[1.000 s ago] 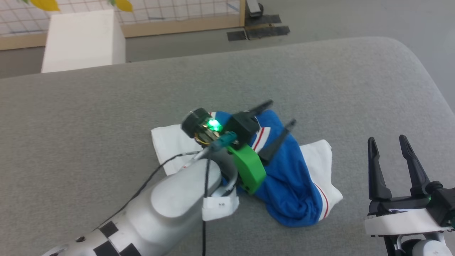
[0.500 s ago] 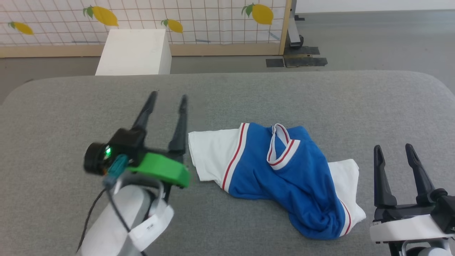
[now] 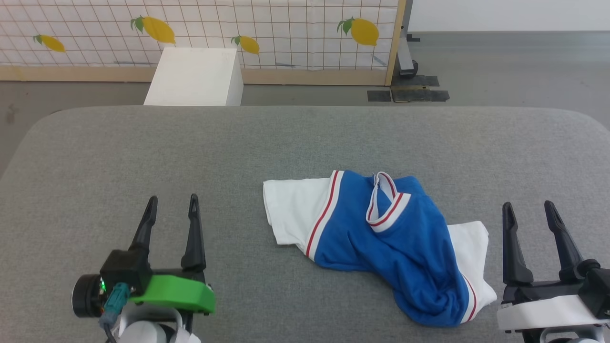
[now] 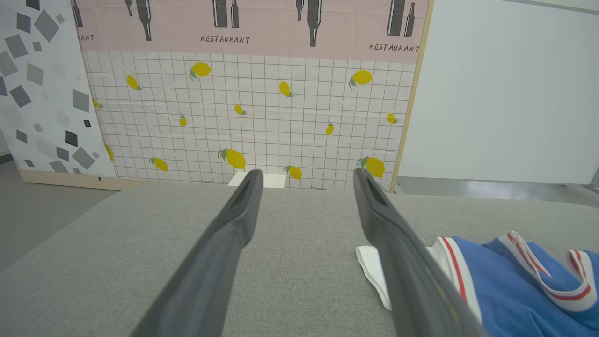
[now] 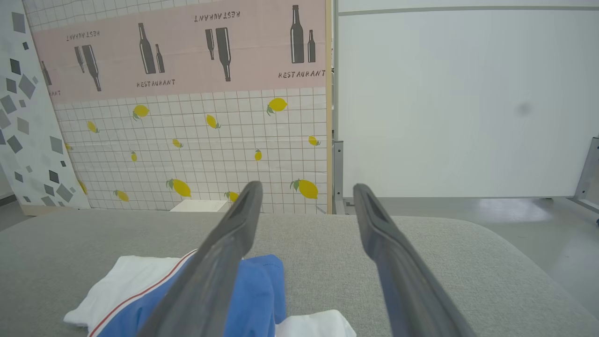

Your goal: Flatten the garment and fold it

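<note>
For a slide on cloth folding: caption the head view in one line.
Crumpled shirt on the grey surface, flanked by left tool and right tool, both open, neither touching it.

The garment (image 3: 381, 247) lies on the table (image 3: 286, 138), right of centre. The left gripper (image 3: 172, 202) is at lower left, the right gripper (image 3: 528, 208) at lower right. A box (image 3: 195, 76) stands behind the table.

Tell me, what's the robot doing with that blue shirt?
The robot is meant to smooth the shirt flat and fold it. Right now the shirt lies crumpled on the gray table, with one white sleeve sticking out on each side. The left gripper and the right gripper are both open, one on each side of the shirt, and neither touches it. Nothing is flattened or folded yet.
</note>
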`<state>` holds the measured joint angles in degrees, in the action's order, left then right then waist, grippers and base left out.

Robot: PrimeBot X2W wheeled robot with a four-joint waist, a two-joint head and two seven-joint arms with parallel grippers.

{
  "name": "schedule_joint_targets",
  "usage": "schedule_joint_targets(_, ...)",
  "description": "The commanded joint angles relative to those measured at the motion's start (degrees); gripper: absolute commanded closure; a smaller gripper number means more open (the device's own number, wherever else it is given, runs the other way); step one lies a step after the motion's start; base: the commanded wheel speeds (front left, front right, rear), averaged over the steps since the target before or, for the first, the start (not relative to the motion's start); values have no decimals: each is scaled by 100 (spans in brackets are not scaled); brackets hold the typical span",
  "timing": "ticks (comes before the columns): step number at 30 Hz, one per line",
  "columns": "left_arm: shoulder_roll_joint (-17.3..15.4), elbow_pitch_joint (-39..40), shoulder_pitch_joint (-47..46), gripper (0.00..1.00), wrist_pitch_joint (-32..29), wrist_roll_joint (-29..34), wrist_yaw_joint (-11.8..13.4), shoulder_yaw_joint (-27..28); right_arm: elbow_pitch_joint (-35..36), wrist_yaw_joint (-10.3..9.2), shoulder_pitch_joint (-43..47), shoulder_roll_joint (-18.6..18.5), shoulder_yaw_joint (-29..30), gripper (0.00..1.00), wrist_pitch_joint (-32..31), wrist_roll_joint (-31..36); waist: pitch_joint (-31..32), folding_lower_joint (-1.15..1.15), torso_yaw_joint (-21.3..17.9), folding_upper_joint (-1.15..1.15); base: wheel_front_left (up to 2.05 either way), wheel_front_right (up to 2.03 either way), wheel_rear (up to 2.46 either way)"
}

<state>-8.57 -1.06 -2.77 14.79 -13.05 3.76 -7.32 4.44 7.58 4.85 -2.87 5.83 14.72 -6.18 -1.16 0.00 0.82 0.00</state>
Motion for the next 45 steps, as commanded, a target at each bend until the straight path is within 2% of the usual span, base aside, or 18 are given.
schedule_joint_targets(1, 84, 12, 131, 0, 20, 84, -79, 99, -31, -9, 73, 0, 16, 0, 28, -31, 13, 0, 15, 0, 0, 0, 0)
schedule_joint_targets(10, 413, -49, 426, 0, 20, 366, -601, 556, -103, -9, 148, 0, 6, 0, 28, -62, 74, 0, 75, 0, 0, 0, 0)
schedule_joint_targets(16, 520, -75, 478, 0, 20, 452, -795, 678, -138, -9, 180, 0, -13, 0, 28, -68, 111, 0, 99, 0, 0, 0, 0)
schedule_joint_targets(36, 568, -200, 492, 0, 20, 621, -914, 669, -164, -9, 198, 0, -61, 0, 28, -92, 163, 0, 41, 0, 0, 0, 0)
schedule_joint_targets(40, 532, -252, 55, 0, 20, 820, -982, 634, -163, -9, 131, 0, -68, 0, 28, -92, 95, 0, 17, 0, 0, 0, 0)
schedule_joint_targets(45, 280, -645, -926, 0, 20, 990, -1048, 556, -131, -9, 17, 0, -88, 0, 28, -85, -64, 0, -80, 0, 0, 0, 0)
